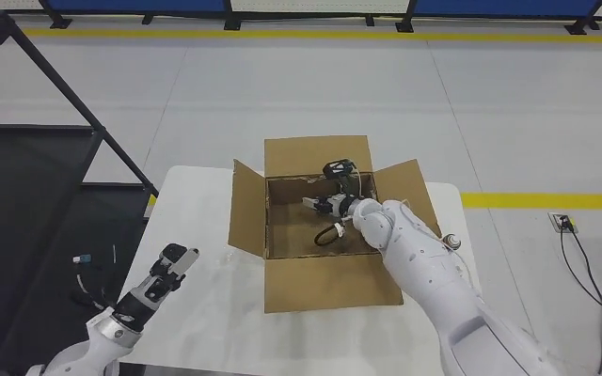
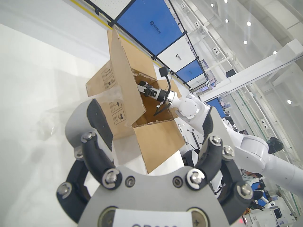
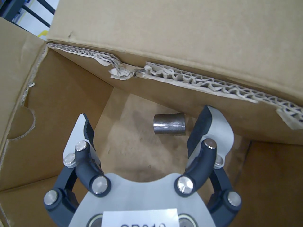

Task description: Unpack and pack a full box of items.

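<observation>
An open cardboard box (image 1: 329, 282) stands in the middle of the white table (image 1: 216, 320), all flaps folded outward. My right gripper (image 3: 145, 113) is down inside the box, open, with a short grey metal cylinder (image 3: 169, 124) lying on the box floor between and just beyond its fingertips, close to the torn far wall (image 3: 189, 81). From above, the right gripper (image 1: 315, 202) sits near the box's far side. My left gripper (image 1: 179, 256) hovers open over the table to the left of the box (image 2: 123, 83), holding nothing.
A crumpled piece of clear plastic film (image 2: 45, 128) lies on the table between the left gripper and the box. A small round object (image 1: 453, 241) sits on the table right of the box. A black metal frame (image 1: 66, 141) stands left of the table.
</observation>
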Controlling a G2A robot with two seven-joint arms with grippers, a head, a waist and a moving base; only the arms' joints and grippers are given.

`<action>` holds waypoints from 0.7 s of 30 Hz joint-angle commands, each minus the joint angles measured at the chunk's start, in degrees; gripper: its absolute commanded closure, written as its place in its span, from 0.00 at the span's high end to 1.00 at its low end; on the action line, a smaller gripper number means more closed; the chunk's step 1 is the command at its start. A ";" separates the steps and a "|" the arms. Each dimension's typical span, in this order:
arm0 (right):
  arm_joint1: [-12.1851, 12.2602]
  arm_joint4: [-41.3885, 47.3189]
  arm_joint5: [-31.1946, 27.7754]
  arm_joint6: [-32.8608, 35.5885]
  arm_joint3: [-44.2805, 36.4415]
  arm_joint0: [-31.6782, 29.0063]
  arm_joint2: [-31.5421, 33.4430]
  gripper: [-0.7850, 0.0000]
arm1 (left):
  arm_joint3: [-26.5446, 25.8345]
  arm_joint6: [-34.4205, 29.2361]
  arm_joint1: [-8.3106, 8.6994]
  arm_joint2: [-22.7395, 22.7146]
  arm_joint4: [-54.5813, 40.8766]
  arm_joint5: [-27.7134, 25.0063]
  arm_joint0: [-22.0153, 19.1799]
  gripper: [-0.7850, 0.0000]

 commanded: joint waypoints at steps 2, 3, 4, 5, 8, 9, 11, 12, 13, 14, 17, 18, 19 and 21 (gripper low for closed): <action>1.58 -0.90 -1.73 0.20 -4.68 -1.60 1.32 1.00 | 0.54 0.44 0.13 2.48 5.10 1.22 -0.39 1.00; 2.50 -1.38 -2.52 0.53 -7.08 -2.60 2.22 1.00 | 0.69 0.87 0.13 4.00 6.75 1.57 -0.65 1.00; 2.98 -1.76 -2.73 0.74 -8.47 -3.15 2.68 1.00 | 0.83 1.08 0.12 4.70 7.19 1.75 -0.75 1.00; 3.71 -2.34 -2.84 1.09 -10.80 -4.12 3.45 1.00 | 1.06 1.36 0.11 5.65 7.65 2.06 -0.94 1.00; 6.02 -3.69 -1.77 2.68 -19.07 -7.99 6.59 1.00 | 1.56 3.72 0.09 7.94 11.55 3.00 -1.86 1.00; 7.06 -3.98 -1.16 3.77 -23.20 -10.06 8.37 1.00 | 1.88 5.06 0.04 9.28 13.43 3.72 -2.45 1.00; 8.55 -4.50 0.69 5.84 -29.11 -13.11 11.38 1.00 | 2.43 6.63 -0.03 11.47 16.37 4.54 -3.43 1.00; 9.17 -4.53 1.10 7.23 -32.07 -14.66 12.72 1.00 | 2.85 7.35 -0.06 12.40 17.66 5.02 -3.91 1.00; 9.76 -4.70 1.52 8.68 -34.70 -16.05 14.04 1.00 | 3.14 8.40 -0.11 13.23 19.06 5.66 -4.48 0.96; 10.28 -4.92 2.19 9.93 -37.06 -17.31 15.28 1.00 | 3.55 9.35 -0.17 14.22 20.31 6.23 -4.98 0.88; 11.38 -4.90 3.03 13.10 -42.42 -20.29 18.13 1.00 | 4.68 11.55 -0.38 17.09 22.90 8.16 -6.49 0.49; 11.63 -4.99 3.22 13.86 -43.70 -21.01 18.78 1.00 | 5.10 11.96 -0.45 17.91 23.26 8.79 -6.92 0.47; 11.84 -5.03 3.36 14.46 -44.75 -21.61 19.33 1.00 | 5.47 12.21 -0.48 18.57 24.13 9.58 -7.35 0.44; 12.15 -4.99 3.67 15.52 -46.14 -22.48 20.19 1.00 | 6.02 13.59 -0.55 19.71 26.51 10.66 -8.22 0.30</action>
